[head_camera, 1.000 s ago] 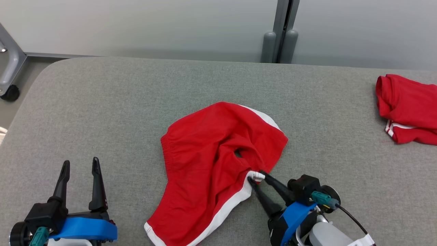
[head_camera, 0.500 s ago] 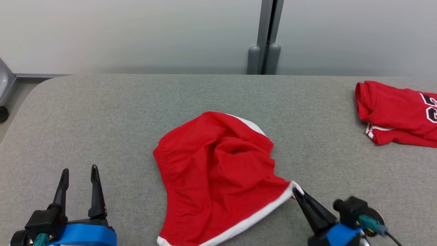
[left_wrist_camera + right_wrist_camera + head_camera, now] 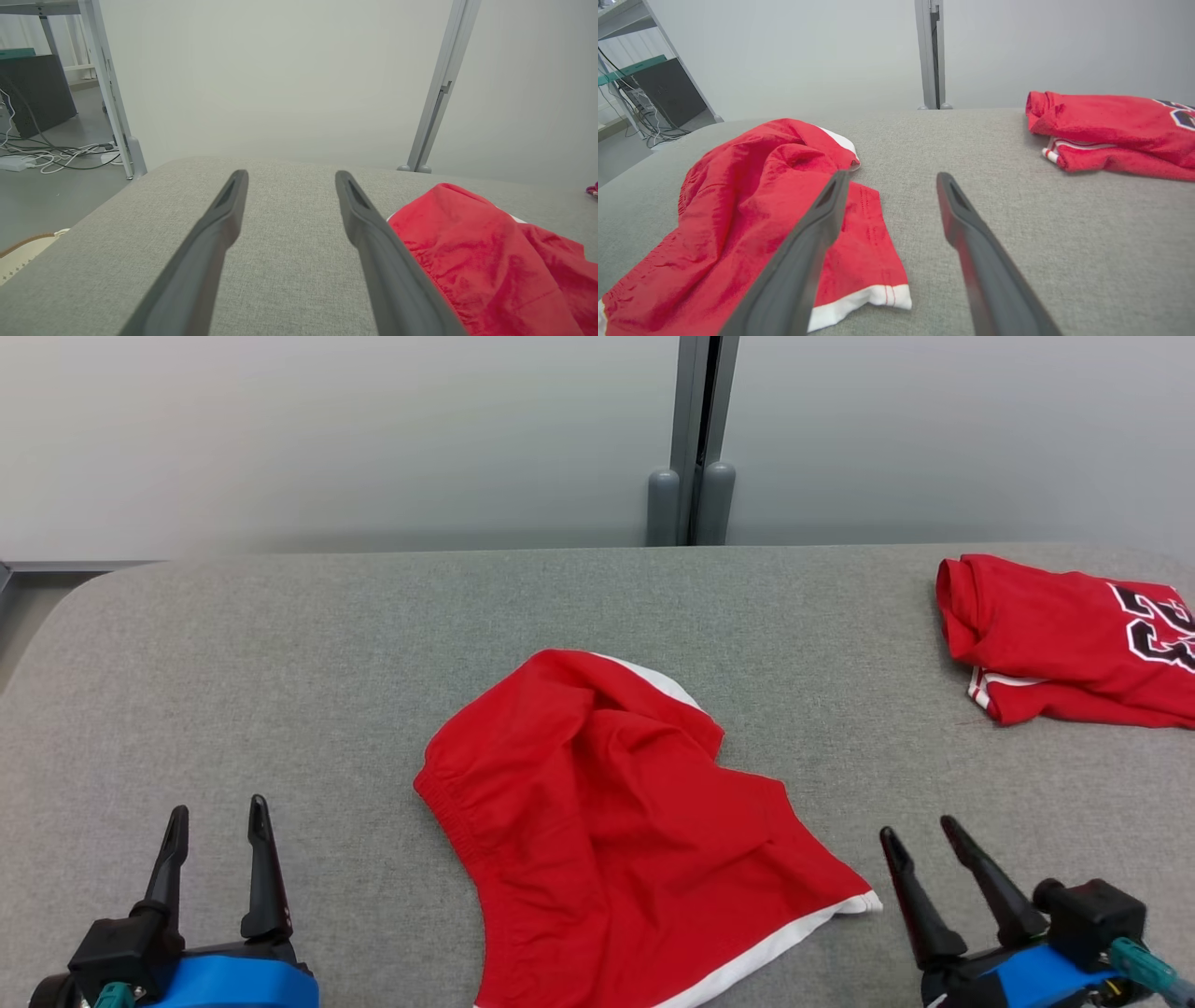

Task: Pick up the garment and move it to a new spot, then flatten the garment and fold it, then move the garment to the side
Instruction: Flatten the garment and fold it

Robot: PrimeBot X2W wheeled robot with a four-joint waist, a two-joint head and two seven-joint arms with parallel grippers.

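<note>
The garment point(image 3: 616, 821), red shorts with a white hem band, lies rumpled in the middle of the grey table point(image 3: 280, 653); one leg stretches toward the lower right. It also shows in the right wrist view point(image 3: 752, 205) and at the right of the left wrist view point(image 3: 490, 261). My right gripper point(image 3: 917, 833) is open just right of the white hem corner, with nothing between its fingers point(image 3: 817, 228). My left gripper point(image 3: 217, 810) stands open at the lower left, well clear of the cloth, fingers point(image 3: 224, 214) over bare table.
A second red garment point(image 3: 1064, 639) with a black and white number lies bunched at the table's far right; it is also in the right wrist view point(image 3: 1111, 126). A grey post point(image 3: 693, 439) stands behind the table. Cables and shelving point(image 3: 51, 116) lie off the left edge.
My right gripper pulled the hem corner out to the lower right, then opened and let it go, drawing back to the right. The shorts' leg now lies spread. The head camera shifted.
</note>
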